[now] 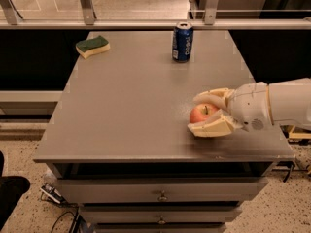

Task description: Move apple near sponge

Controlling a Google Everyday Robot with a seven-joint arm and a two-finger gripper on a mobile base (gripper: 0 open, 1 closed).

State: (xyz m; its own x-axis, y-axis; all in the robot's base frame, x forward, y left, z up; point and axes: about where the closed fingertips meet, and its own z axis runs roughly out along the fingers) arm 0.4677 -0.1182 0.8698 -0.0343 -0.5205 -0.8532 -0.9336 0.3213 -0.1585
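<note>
The red-pink apple [201, 113] sits on the grey table top [131, 106] near its front right edge. My gripper [197, 113] reaches in from the right on a white arm, with one cream finger behind the apple and one in front of it, closed around it. The sponge [92, 46], dark green on top and pale yellow below, lies at the table's far left corner, well away from the apple.
A blue soda can [182, 42] stands upright at the far middle of the table. A metal railing [146, 23] runs behind the table. Drawers [160, 191] sit below the table's front edge.
</note>
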